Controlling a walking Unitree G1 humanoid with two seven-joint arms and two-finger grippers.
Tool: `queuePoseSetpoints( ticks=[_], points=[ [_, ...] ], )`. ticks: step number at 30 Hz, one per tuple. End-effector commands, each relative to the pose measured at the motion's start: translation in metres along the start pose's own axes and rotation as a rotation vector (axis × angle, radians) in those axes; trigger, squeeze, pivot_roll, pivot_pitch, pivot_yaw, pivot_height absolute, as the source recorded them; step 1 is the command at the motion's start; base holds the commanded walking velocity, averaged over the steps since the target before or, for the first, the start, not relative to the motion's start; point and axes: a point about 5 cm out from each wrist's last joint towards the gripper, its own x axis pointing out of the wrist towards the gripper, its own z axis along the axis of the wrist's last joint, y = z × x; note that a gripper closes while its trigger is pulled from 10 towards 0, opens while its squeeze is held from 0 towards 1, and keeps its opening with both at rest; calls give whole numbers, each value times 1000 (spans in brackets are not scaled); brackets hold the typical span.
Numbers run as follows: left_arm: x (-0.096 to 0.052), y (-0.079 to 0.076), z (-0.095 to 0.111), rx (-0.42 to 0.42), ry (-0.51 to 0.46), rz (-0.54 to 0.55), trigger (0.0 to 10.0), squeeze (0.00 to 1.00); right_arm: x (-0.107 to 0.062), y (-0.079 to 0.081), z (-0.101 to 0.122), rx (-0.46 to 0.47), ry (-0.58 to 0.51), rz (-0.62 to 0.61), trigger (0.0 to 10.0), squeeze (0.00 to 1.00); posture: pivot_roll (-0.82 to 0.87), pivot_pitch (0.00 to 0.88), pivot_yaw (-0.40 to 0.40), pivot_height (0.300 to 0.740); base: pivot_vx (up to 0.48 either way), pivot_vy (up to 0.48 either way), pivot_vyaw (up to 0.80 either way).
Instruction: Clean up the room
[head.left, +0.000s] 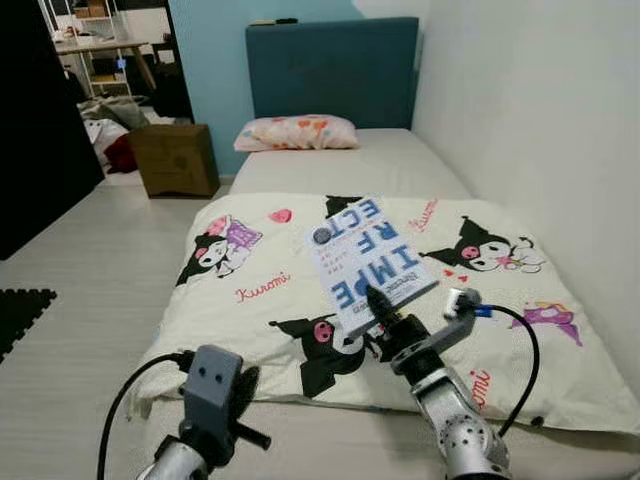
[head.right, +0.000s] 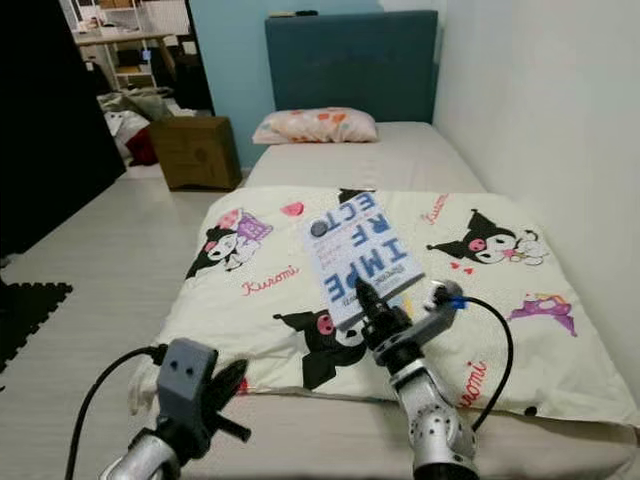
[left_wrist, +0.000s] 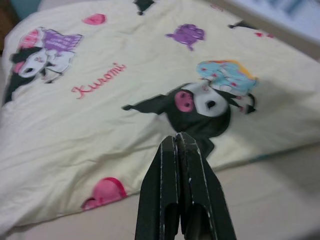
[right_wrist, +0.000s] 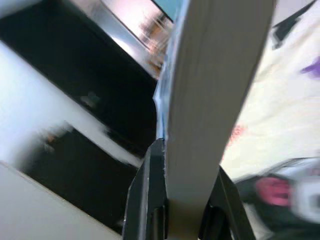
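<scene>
The right gripper (head.left: 378, 308) is clamped on the lower edge of a book (head.left: 368, 262), its two black fingers (right_wrist: 148, 200) pressed against either face, so the book stands lifted above the bed (head.left: 400, 165) with its blue-lettered cover tilted up toward the head camera. Held by one edge like this it looks to be in transit, picked off the bedding to be carried somewhere tidier, and the grip near one end may let it droop. The left gripper (left_wrist: 182, 195) hangs low at the foot of the bed with its fingers pressed together, holding nothing, pointing at the blanket (head.left: 250, 300). That blanket, cream with black cartoon figures and pink hearts, is spread flat over the near half of the mattress; a patterned pillow (head.left: 297, 132) lies against the teal headboard (head.left: 332, 68). Left of the bed, on pale flooring, sits a cardboard box (head.left: 175, 158), with a cluttered desk (head.left: 100, 48) beyond it.
</scene>
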Motion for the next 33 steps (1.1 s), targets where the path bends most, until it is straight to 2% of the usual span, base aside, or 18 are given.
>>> queuePoseSetpoints(
  ticks=[1, 2, 4, 5, 7, 8, 10, 11, 12, 14, 15, 20, 26, 33],
  points=[
    [-2, 7, -8, 3, 35, 64, 10000, 0, -1, 4, 7, -165, -22, -22, 10000, 0, -63, 101, 19, 577, 0, 0, 0],
    [-2, 7, -8, 3, 35, 64, 10000, 0, -1, 4, 7, -165, -22, -22, 10000, 0, -63, 101, 19, 577, 0, 0, 0],
    [-1, 8, -8, 12, 38, 88, 10000, 0, -8, 2, 7, -334, -1, -73, 10000, 0, -60, 108, 18, 577, 0, 0, 0],
    [-1, 8, -8, 12, 38, 88, 10000, 0, -8, 2, 7, -334, -1, -73, 10000, 0, -60, 108, 18, 577, 0, 0, 0],
    [-2, 7, -9, 11, 48, 96, 10000, 0, -12, 2, 2, -456, 29, -89, 10000, 0, -60, 113, 19, 577, 0, 0, 0],
    [-2, 7, -9, 11, 48, 96, 10000, 0, -12, 2, 2, -456, 29, -89, 10000, 0, -60, 113, 19, 577, 0, 0, 0],
    [-3, 6, -13, 28, 72, 111, 10000, 0, -16, 0, -5, -596, 62, -128, 10000, 0, -55, 117, 19, 577, 0, 0, 0],
    [-3, 6, -13, 28, 72, 111, 10000, 0, -16, 0, -5, -596, 62, -128, 10000, 0, -55, 117, 19, 577, 0, 0, 0],
    [-5, 6, -14, 33, 77, 127, 10000, 0, -19, -2, -8, -657, 68, -158, 10000, 0, -54, 116, 19, 577, 0, 0, 0],
    [-5, 6, -14, 33, 77, 127, 10000, 0, -19, -2, -8, -657, 68, -158, 10000, 0, -54, 116, 19, 577, 0, 0, 0],
    [-6, 8, -13, 63, 58, 173, 10000, 0, -28, -8, -11, -725, 63, -204, 10000, 0, -55, 118, 21, 577, 0, 0, 0],
    [-7, 14, -8, 89, 20, 233, 10000, 0, -38, -11, -16, -779, 80, -213, 10000, 0, -59, 118, 20, 577, 0, 0, 0],
    [-5, 14, -6, 66, 5, 225, 10000, 0, -51, -20, -23, -793, 105, -270, 10000, 0, -56, 119, 21, 577, 0, 0, 0],
    [-6, 8, -9, 54, 19, 196, 10000, 0, -52, -20, -26, -802, 104, -276, 10000, 0, -56, 121, 23, 577, 0, 0, 0]
  ],
)
